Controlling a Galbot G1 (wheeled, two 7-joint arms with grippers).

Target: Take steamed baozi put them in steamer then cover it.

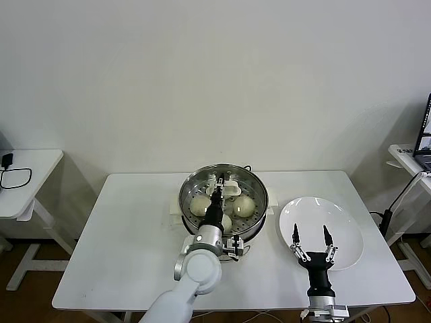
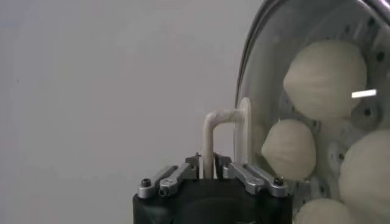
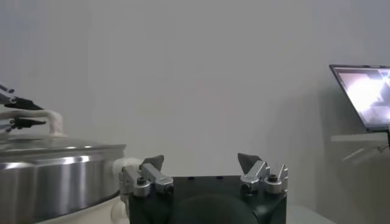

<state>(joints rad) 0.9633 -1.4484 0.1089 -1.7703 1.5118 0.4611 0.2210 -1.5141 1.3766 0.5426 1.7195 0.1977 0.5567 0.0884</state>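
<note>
You see the steamer near the middle of the white table, slightly toward its far edge, shiny steel pot on a cream base; the cover sits on top of it, glass with a metal rim, level on the pot as seen from the right wrist view; the steamed baozi lie inside on the perforated tray, visible through the glass; four cream buns show in the left wrist view.

Your left gripper reaches over the pot from the near side and sits at the cover's white handle; the handle post stands between the fingers; the fingers lie close on either side of the post; you cannot tell from these views whether they press it or stand just off it.

Your right gripper hovers over the near-left part of the flat white plate, to the right of the steamer and apart from it; its fingers are spread wide with nothing between them.

A laptop sits on a side table to the right; a second side table stands at the left.
</note>
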